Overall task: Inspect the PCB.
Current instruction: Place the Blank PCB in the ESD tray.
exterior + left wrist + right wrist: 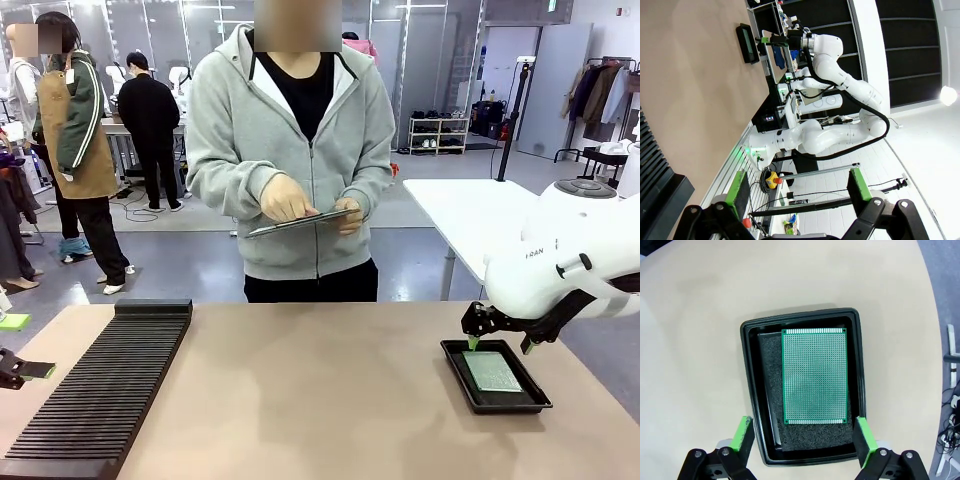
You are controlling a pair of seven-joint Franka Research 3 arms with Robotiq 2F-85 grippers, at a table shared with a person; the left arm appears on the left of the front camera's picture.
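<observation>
Tabletop (pixel 320 400): beige, shared with a person (pixel 295 150) standing at the far side, both hands on a clipboard (pixel 300 222).
Slotted rack (pixel 100 390): black, long, on the robot's left part of the tabletop.
Tray (pixel 751 390): black, shallow, foam-lined, on the robot's right part of the tabletop.
PCB (pixel 814 376): green, rectangular, finely perforated, lying flat on the foam inside the tray.
Right end effector (pixel 802 437): poised above the tray's near edge, fingers spread wide, holding nothing.
Left end effector (pixel 797 187): at the tabletop's left edge, fingers spread wide, empty.
</observation>
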